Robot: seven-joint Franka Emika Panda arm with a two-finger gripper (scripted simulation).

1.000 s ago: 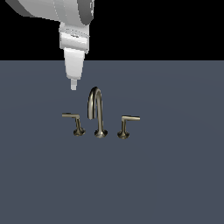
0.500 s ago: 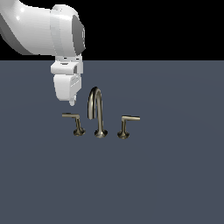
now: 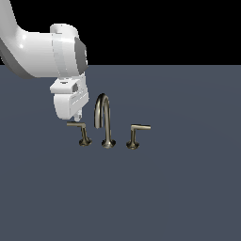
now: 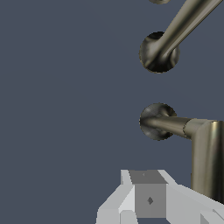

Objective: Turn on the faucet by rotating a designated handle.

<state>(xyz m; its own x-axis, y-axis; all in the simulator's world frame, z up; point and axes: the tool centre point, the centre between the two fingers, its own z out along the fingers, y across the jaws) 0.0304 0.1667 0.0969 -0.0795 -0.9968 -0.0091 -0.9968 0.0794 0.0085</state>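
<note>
Faucet (image 3: 106, 123) sits mid-counter (image 3: 188, 188): arched spout centre, a lever post either side. My target is the handle (image 3: 79, 130) on the exterior view's left, thin arm jutting leftward from its post. Twin lever (image 3: 136, 134) on the other side stays untouched.

Gripper (image 3: 76, 116) hangs right above that arm, near touching. Fingers: can't tell if apart or together; the hand body hides them in the exterior view, and the wrist view shows only the palm block (image 4: 148, 197).

Handling guess: rigid metal, smooth, likely slippery, pivots on the post. I'd push or pinch near the arm's free end for leverage, not at the post.

No containers in view.
</note>
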